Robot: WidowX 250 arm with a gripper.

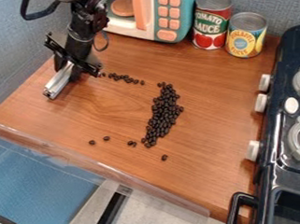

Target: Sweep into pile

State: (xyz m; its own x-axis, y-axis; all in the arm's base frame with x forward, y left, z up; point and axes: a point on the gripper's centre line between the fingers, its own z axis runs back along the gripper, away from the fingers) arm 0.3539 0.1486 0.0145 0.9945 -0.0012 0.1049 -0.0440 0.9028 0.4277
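The black gripper point(73, 66) hangs at the upper left of the counter, low over the wood, shut on a silver-and-white bar-like sweeping tool point(59, 81). That tool slants down to the left from the gripper, its lower end at or close to the counter surface. Dark beans point(164, 114) form a long, narrow cluster near the counter's middle. A thin line of more beans point(123, 78) runs from beside the gripper toward the cluster's top. Several stray beans point(106, 138) lie to the lower left of the cluster, and one point(164, 157) lies below it.
Behind the counter point(214, 94) stand a teal and white toy microwave point(146, 13), a tomato sauce can point(211, 21) and a pineapple can point(245, 35). A dark toy stove point(280, 148) with white knobs borders the right side. A clear raised edge point(98, 167) runs along the front.
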